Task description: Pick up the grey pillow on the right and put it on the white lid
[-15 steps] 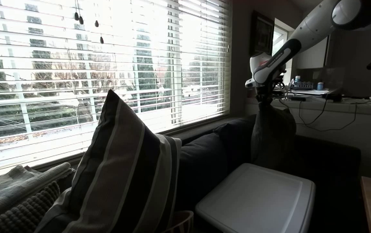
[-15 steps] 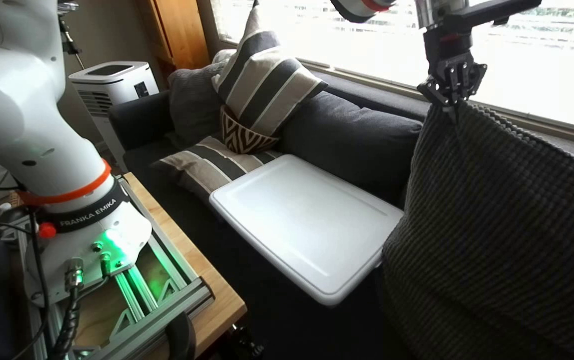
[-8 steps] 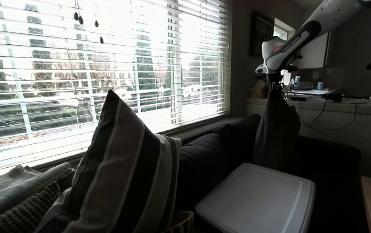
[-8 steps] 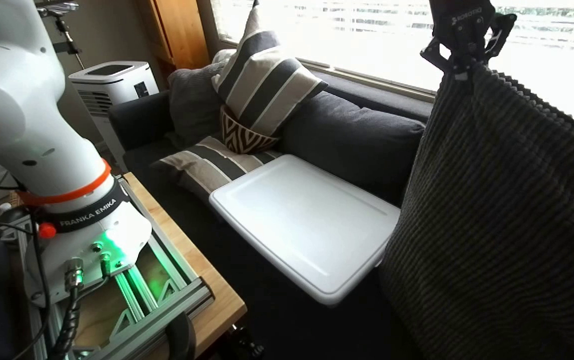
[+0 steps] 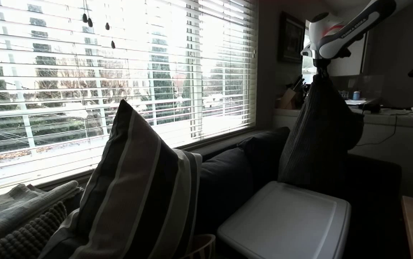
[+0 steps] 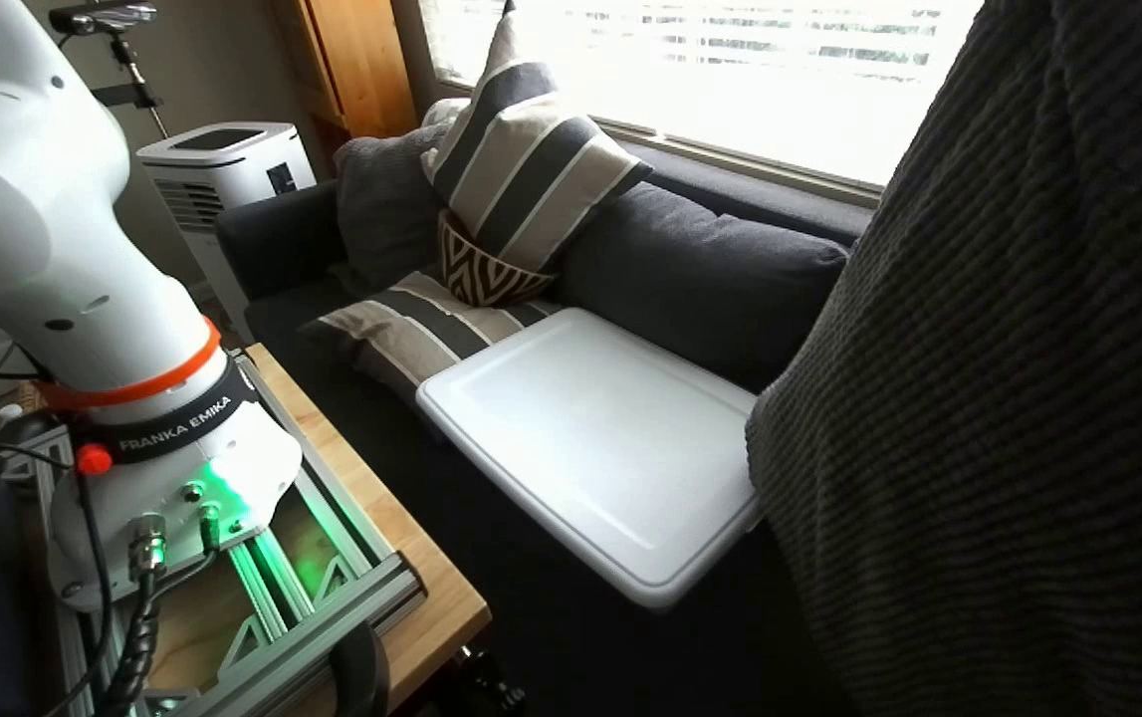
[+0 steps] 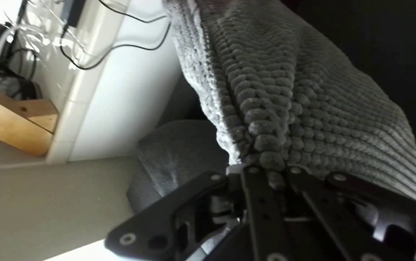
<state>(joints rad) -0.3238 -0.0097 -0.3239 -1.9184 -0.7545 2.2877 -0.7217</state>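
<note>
Exterior view: things are listed from left to right; the white lid [image 5: 285, 219] is the landmark for every place.
Striped cushion [image 5: 130, 194]: to the left of the lid, standing tilted; unchanged over the last second and no part of the transfer.
White lid: flat and unmoved; does not yet bear the pillow.
Grey pillow [image 5: 319, 144]: hangs beyond the lid's far edge, higher than a second ago. In an exterior view its ribbed face [image 6: 989, 428] now screens more of the lid's right-hand end; whether the two touch cannot be told, and the lower end is lost in shadow.
Gripper [image 7: 269, 171]: above and beyond the lid, with its jaws drawn close together on a gathered edge of the pillow, as the wrist view shows.
Robot arm [image 5: 354, 30]: higher above the lid than a second ago. The pick appears made and the lift under way; carrying the pillow across the lid and lowering it remain. A lower corner could snag the lid's rim.
</note>
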